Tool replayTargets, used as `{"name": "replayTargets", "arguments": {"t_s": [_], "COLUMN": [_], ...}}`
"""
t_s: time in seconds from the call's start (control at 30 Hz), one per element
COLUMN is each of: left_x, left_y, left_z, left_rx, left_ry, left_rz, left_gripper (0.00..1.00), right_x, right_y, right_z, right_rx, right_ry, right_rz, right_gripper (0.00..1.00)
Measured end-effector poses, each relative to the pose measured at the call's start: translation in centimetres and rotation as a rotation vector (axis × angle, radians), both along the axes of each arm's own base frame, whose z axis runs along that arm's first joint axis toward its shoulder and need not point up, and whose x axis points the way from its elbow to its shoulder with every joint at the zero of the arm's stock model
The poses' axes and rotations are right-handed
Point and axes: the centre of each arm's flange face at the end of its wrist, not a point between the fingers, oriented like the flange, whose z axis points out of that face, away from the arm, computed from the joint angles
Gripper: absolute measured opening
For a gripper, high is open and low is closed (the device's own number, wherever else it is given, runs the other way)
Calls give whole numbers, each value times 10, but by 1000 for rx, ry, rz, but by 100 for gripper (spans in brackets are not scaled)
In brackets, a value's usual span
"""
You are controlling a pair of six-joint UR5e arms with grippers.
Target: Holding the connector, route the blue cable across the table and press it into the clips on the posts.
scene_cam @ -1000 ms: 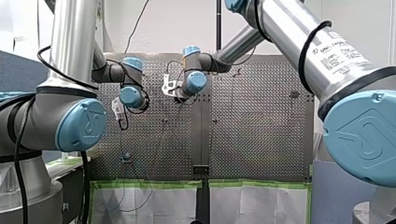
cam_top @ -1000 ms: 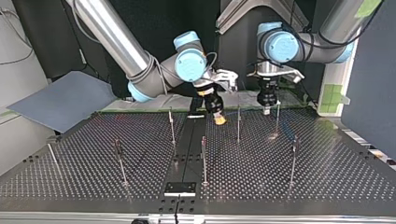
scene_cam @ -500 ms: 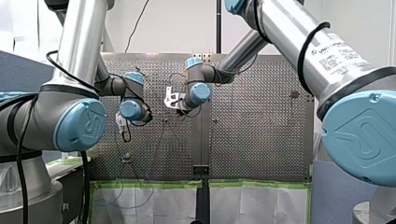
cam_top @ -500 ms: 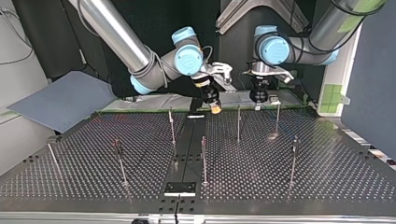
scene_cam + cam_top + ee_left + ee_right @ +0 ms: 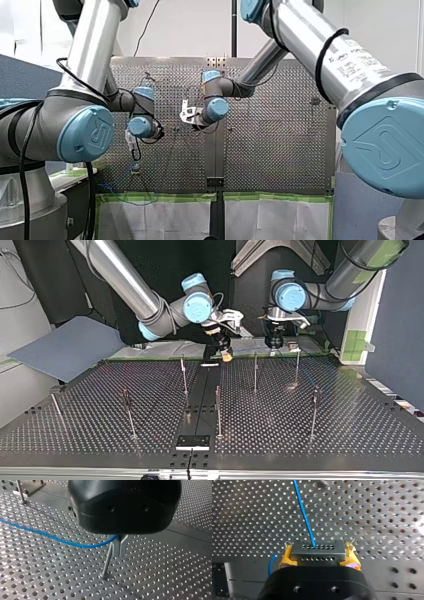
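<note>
Your right gripper [image 5: 319, 553] is clamping the grey connector [image 5: 317, 547] between its yellow pads [image 5: 286, 558], one pad pressing on each end of the block, so it is closed on it. The blue cable [image 5: 304, 512] is leaving the connector's outer face and running away over the perforated worktop [image 5: 374, 517]. In the top view this gripper [image 5: 226, 356] is hanging over the worktop's far edge, near the middle seam.

Your left gripper [image 5: 120, 548] is holding its metal fingers [image 5: 123, 545] almost together, with only a slim slit between them. The blue cable [image 5: 50, 537] is sweeping in across the worktop [image 5: 165, 562] and reaching the root of those fingers, so they are pinching it there. A thin post [image 5: 107, 561] is standing just beside the fingers, tilted in this view. In the top view the left gripper [image 5: 274, 343] is hovering over the far edge, near a post [image 5: 297, 366].
</note>
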Motion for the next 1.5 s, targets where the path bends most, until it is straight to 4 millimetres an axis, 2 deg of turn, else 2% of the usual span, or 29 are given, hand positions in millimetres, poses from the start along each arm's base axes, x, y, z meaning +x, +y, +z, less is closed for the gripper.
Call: {"name": "replayTargets", "arguments": {"t_s": [0.17, 0.43, 0.73, 1.3, 1.47, 1.5], "left_x": [6, 13, 43, 95, 101, 101], "left_y": [1, 1, 6, 21, 25, 26], "left_z": [-1, -3, -12, 27, 33, 33], "left_rx": [-5, -4, 5, 16, 18, 17], "left_ry": [-14, -7, 5, -42, -48, -45], "left_rz": [-4, -14, -9, 15, 21, 22], "left_gripper": [0, 0, 0, 0, 0, 7], "right_x": [-2, -7, -15, -32, -34, -35], "right_y": [-7, -21, -38, -69, -73, -73], "right_z": [-8, -8, -5, 3, 3, 3], "right_rx": [8, 21, 23, 11, 11, 11], "right_ry": [-3, -42, -58, -73, -73, -73], "right_rz": [-5, 1, -8, -45, -51, -52], "right_gripper": [0, 0, 0, 0, 0, 0]}}
